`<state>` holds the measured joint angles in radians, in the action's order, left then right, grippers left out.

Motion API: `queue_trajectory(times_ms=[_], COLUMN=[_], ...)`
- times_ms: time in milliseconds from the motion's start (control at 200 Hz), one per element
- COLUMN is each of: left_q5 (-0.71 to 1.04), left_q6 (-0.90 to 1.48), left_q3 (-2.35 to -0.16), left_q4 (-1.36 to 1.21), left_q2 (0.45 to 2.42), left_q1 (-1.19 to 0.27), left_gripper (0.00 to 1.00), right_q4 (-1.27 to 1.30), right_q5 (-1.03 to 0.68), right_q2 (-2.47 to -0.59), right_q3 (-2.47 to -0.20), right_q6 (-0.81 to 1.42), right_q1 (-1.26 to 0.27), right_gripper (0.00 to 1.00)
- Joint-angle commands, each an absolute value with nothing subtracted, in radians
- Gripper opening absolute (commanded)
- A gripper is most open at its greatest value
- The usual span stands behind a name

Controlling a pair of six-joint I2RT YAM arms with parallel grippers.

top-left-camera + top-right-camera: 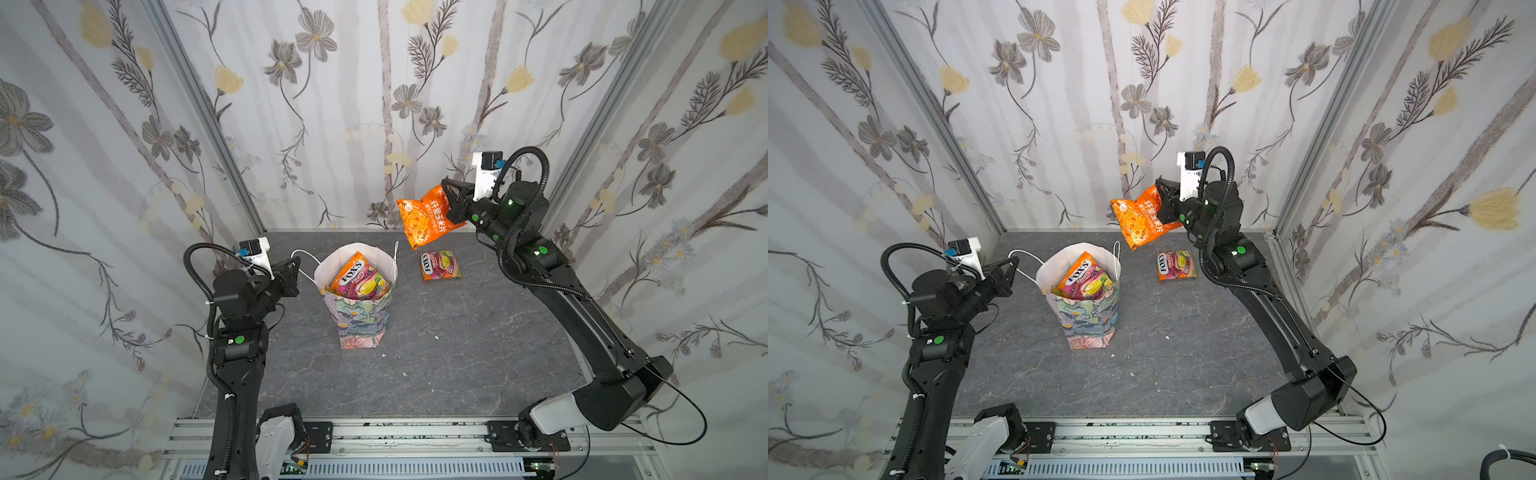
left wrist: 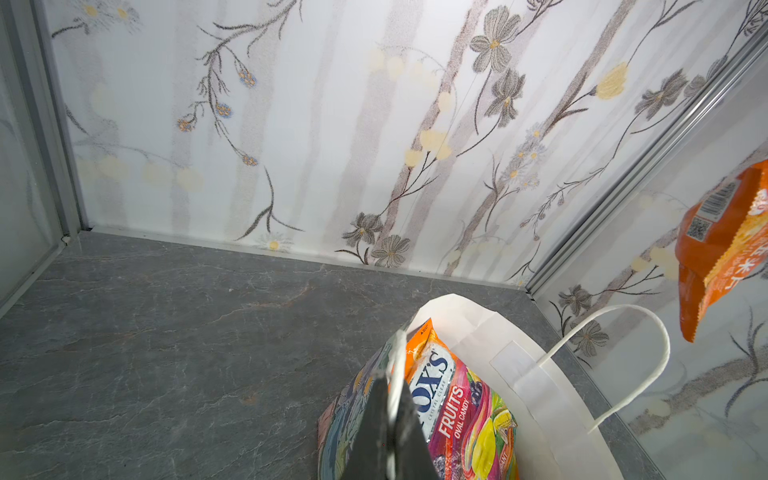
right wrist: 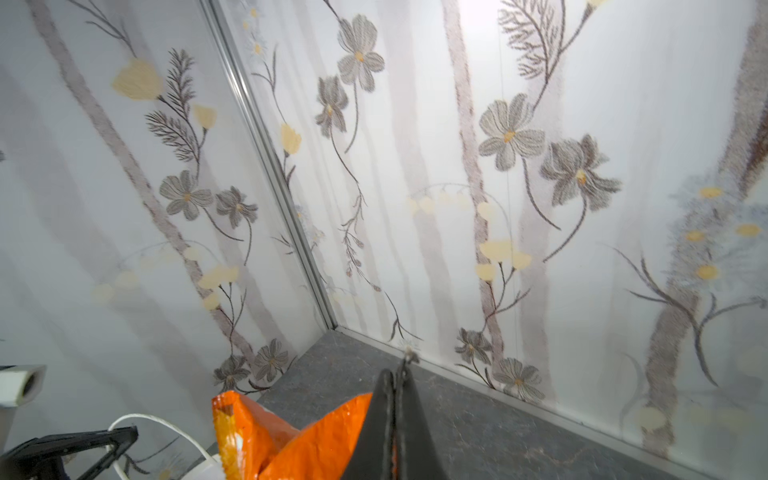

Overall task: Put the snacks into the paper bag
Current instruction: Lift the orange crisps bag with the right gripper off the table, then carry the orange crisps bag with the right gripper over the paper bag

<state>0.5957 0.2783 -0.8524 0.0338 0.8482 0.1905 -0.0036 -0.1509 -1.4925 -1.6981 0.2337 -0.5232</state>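
- The right gripper [image 1: 447, 192], right of centre in both top views, is clamped on one end of the orange pouch [image 1: 428, 220], which hangs in the air clear of the table [image 1: 457, 357]
- The pouch's long axis slants down and to the left from the jaws, and its free lower end is near the right rim of the paper bag [image 1: 361, 322]
- The bag stands upright at frame centre; its open mouth lies below and left of the held pouch, so the carry probably has to go on leftward before any release
- The left gripper [image 1: 296, 262] is closed on the bag's left cord handle [image 1: 305, 253], drawing that side outward
- One FOX'S pouch [image 1: 359, 276] sits inside the bag
- Another FOX'S pack [image 1: 440, 264] lies flat on the table right of the bag, below the right gripper and nearer that arm
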Motion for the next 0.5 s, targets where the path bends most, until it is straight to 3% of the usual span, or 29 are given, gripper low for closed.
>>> queue_trajectory(times_ms=[0, 275, 495], left_q5=[0.589, 0.592, 0.591], left_q6=[0.281, 0.282, 0.281], left_q3=[-0.861, -0.858, -0.859], left_q4=[-0.022, -0.024, -0.025], left_q2=[0.845, 0.848, 0.845], left_q1=[0.193, 0.193, 0.192], left_gripper=[0.0, 0.0, 0.0], right_q4=[0.09, 0.04, -0.189], right_q5=[-0.157, -0.208, 0.016], right_q2=[-1.516, -1.66, -1.807], right_q3=[-1.724, -1.866, -2.051], right_q6=[0.221, 0.157, -0.074], right_q1=[-0.574, -0.726, -0.909], right_gripper=[0.0, 0.0, 0.0])
